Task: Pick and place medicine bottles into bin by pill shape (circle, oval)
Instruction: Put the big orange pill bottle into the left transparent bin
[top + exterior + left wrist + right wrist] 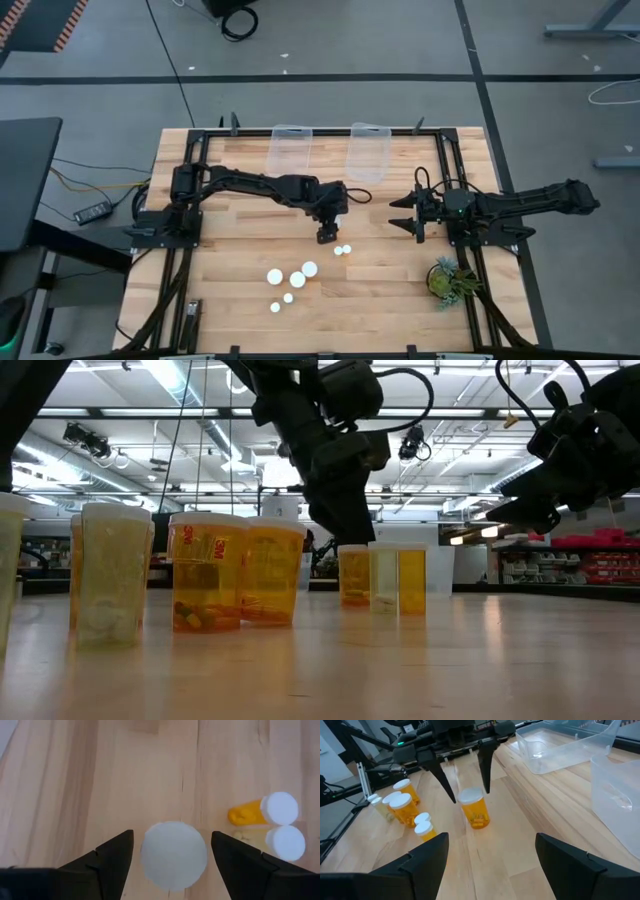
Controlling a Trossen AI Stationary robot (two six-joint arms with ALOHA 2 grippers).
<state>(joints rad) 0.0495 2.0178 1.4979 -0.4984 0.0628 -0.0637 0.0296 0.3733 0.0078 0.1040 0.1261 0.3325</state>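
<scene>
Several orange medicine bottles with white caps stand on the wooden table. One bottle [475, 810] stands upright between the open fingers of my left gripper [469, 796], which points down over it. Its white cap [173, 855] shows between the two fingers with a gap on each side. Two small bottles [280, 827] stand close by it, toward the right. The other bottles [295, 280] stand nearer the front edge. My right gripper [405, 215] is open and empty at the right, pointing toward the left arm.
Two clear plastic bins [291, 150] [368, 150] stand side by side at the table's far edge. A small potted plant [448, 278] sits at the right front. Bare wood lies between the bottles and the bins.
</scene>
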